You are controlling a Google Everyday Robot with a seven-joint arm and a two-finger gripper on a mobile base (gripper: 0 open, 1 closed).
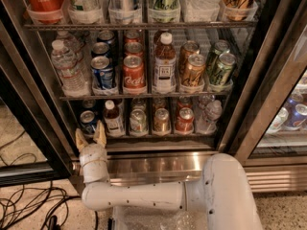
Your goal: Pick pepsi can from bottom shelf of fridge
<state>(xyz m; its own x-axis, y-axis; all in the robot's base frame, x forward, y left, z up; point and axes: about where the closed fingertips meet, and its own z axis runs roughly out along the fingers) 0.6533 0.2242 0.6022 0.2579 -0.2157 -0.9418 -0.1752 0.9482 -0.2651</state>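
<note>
The pepsi can (88,121), blue with a silver top, stands at the left end of the bottom shelf (158,137) of the fridge (242,99). My gripper (91,138) is just in front of and slightly below that can, at the shelf's front edge, pointing up into the fridge. Its two tan fingers (80,140) are spread apart and hold nothing. The white arm (144,195) runs in low from the right, across the ribbed steel base (158,166).
On the bottom shelf, right of the pepsi can, stand a dark bottle (112,119), several cans (161,120) and a water bottle (209,115). The middle shelf holds another blue can (102,72), a red Coca-Cola can (134,74) and bottles. Cables (26,207) lie on the floor at left.
</note>
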